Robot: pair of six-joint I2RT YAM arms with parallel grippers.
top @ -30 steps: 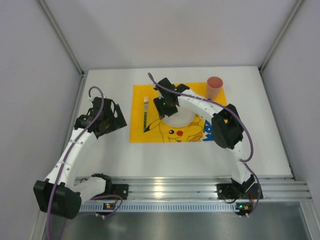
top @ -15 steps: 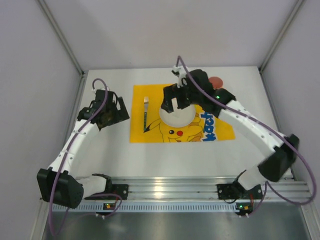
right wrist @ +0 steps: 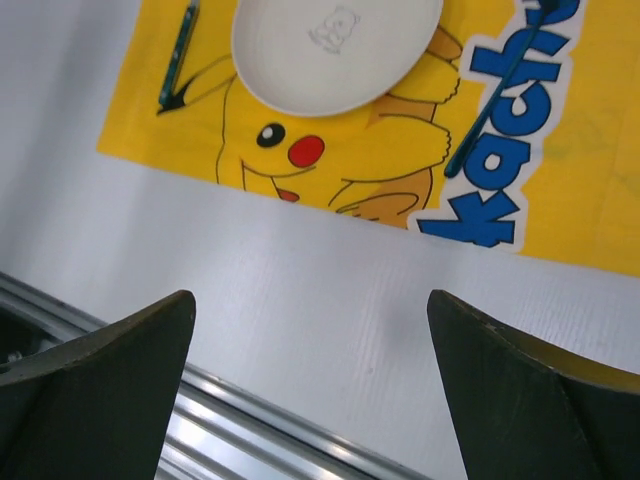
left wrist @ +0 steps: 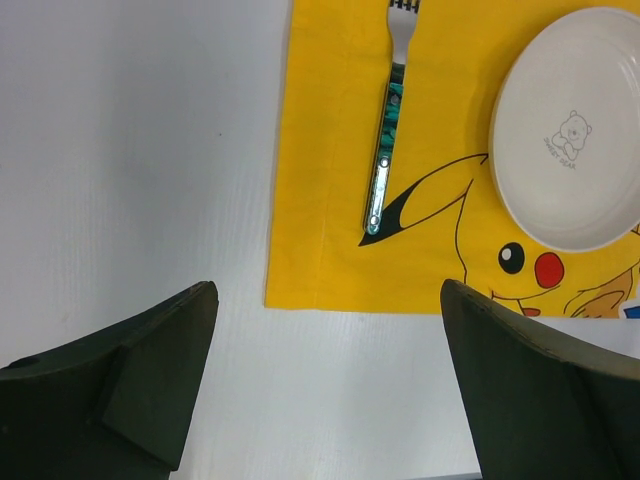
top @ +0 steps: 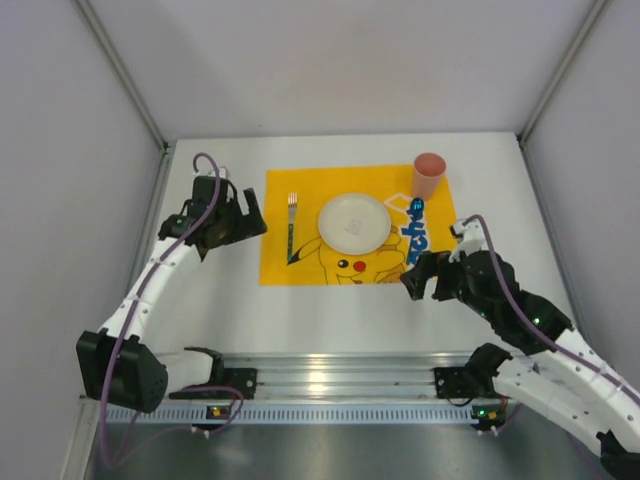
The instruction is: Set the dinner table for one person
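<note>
Bench [top: 330, 300] fills the enclosure floor between the rails, right end effector [top: 418, 280] wide and empty over its near side, left end effector [top: 250, 216] wide and empty just beside the yellow cloth [top: 300, 265]; risk: a low sweep snagging the cloth edge, dragging fork [top: 291, 225] and plate [top: 354, 222], tipping the far cup [top: 429, 176]

Upright cup [top: 429, 176] right of plate [top: 354, 222]

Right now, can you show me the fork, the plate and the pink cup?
fork [left wrist: 388, 130], left wrist view, on its green handle.
plate [top: 354, 222], top external view, on its middle.
pink cup [top: 428, 181], top external view, on its side wall.
</note>
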